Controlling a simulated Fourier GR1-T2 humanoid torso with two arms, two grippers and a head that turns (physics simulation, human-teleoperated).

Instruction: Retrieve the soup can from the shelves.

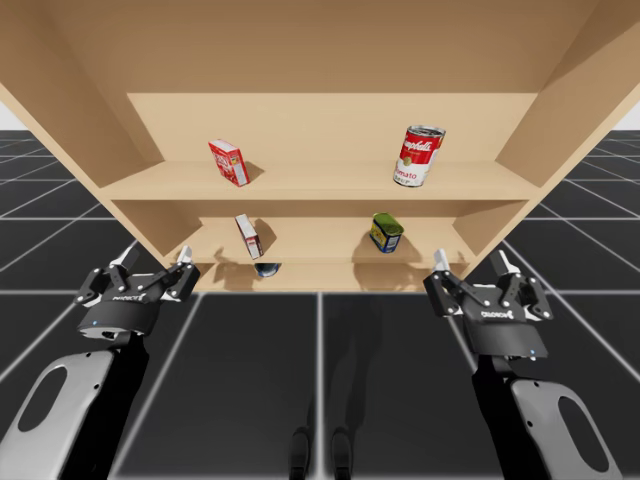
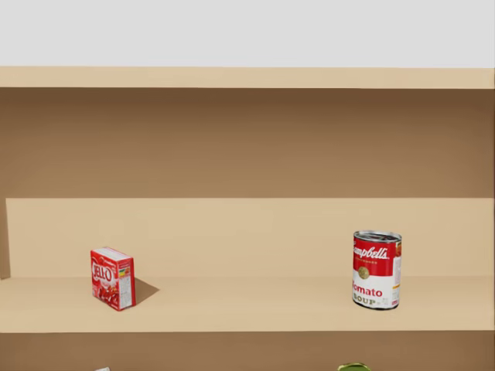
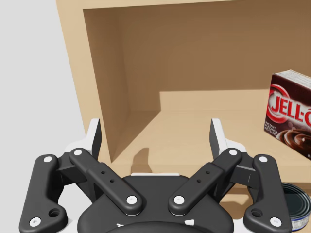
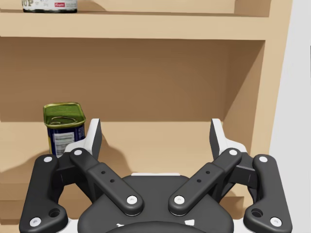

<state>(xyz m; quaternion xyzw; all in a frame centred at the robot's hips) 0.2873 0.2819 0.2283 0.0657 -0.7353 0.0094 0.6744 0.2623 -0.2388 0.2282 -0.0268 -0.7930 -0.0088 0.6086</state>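
The pale tan wooden shelves (image 1: 320, 185) look smooth and matt. The red-and-white cylindrical soup can (image 2: 377, 270) has a paper-like label and a glossy metal lid. The small red box (image 2: 113, 278) looks like matt cardboard. The robot's left gripper (image 3: 155, 138) is smooth black plastic.

One set of shelves (image 1: 320, 185) stands here. It holds five items: three cans and two boxes. The cans are one red-and-white soup can (image 1: 420, 155), one green-topped can (image 1: 386, 232) and one dark low can (image 1: 266, 269). The boxes are one red box (image 1: 229, 161) and one brown box (image 3: 290, 116). The upper shelf carries two of the five, one can and one box; the shelf below carries two likewise; the last can sits beneath that. There are two hands, my left hand (image 1: 153, 262) and my right hand (image 1: 470, 262).
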